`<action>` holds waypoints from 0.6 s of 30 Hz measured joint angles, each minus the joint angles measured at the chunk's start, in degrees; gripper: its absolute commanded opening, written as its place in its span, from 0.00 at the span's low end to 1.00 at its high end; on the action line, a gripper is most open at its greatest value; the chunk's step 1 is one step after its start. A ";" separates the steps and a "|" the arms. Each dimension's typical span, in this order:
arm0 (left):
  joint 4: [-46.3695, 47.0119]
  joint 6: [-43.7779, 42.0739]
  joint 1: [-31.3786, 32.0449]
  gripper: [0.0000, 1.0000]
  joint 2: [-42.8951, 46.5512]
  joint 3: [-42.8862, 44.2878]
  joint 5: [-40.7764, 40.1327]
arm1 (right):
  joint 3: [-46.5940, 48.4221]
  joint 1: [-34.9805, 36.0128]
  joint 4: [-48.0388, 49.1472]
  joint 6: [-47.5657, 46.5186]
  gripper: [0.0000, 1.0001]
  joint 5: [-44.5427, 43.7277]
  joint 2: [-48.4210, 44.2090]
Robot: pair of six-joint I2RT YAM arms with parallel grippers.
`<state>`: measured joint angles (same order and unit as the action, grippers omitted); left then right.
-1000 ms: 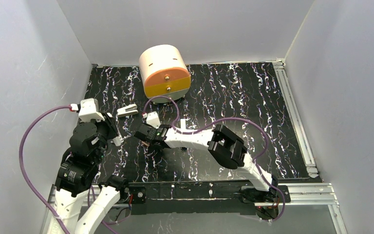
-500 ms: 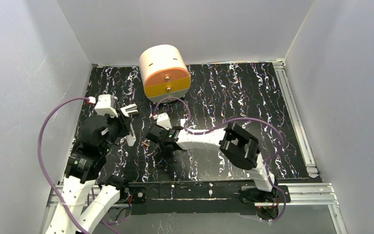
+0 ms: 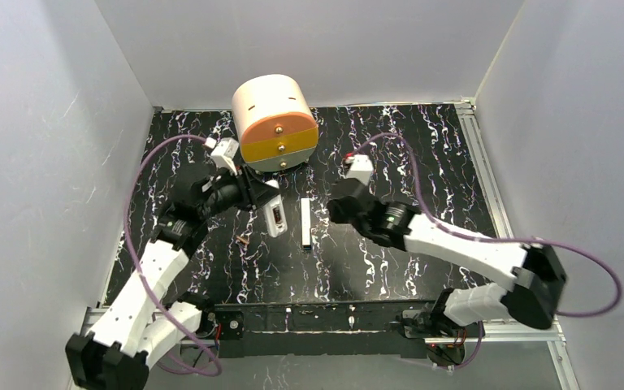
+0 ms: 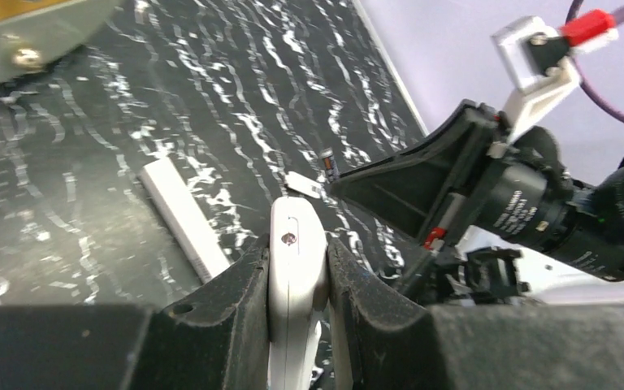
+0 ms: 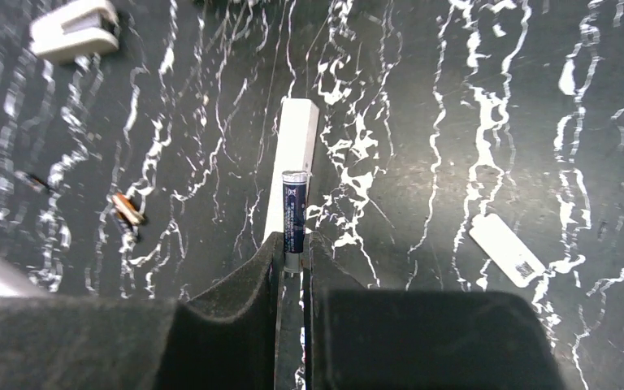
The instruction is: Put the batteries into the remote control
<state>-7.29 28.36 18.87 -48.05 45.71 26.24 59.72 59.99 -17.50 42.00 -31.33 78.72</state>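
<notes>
Two batteries and one remote are accounted for.

Top view: the left gripper [image 3: 268,203] has its fingers closed on the remote control [image 3: 276,219] at centre frame, with a dark recess facing up. I cannot tell whether the remote touches the tabletop [image 3: 390,146]. The white bar [image 3: 305,223] lies between it and the right gripper [image 3: 335,211]. The loose battery [image 3: 244,241] lies on the tabletop, lower left of the remote. Risk: the bar sits in the right arm's path and could be knocked.

Left wrist view: the fingers [image 4: 244,284] clamp the remote by its long edges, and it is seen edge-on at lower centre. The right gripper comes in from the right of the frame, battery tip leading. Risk: with this edge grip, pressing a cell in could pivot or slide the handset.

Right wrist view: the fingers are narrow and pinch the held battery [image 5: 294,213] by its lower end, so most of it sticks out. Risk: with so short a hold it could swivel or pop free against a contact. Polarity cannot be judged.

Writing: there is small print on the battery's dark blue wrap, too small to read. The white tag [image 5: 506,249] at lower right carries a dark mark, also unreadable. No brand is legible.
</notes>
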 measured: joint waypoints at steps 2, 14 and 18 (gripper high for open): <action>3.61 2.45 0.02 0.00 -4.42 0.94 4.22 | -3.41 -1.40 1.31 -0.04 0.15 0.24 -6.21; 16.33 15.47 2.40 0.00 -28.11 11.89 20.79 | -5.57 -4.48 9.42 -5.25 0.18 10.14 -22.32; 17.44 19.50 2.45 0.00 -31.67 11.98 20.74 | -5.11 -4.48 8.85 -6.23 0.19 14.36 -21.29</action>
<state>10.15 47.86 21.32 -79.72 57.69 46.98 54.61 55.51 -8.64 35.77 -16.97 57.43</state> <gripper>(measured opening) 0.236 0.186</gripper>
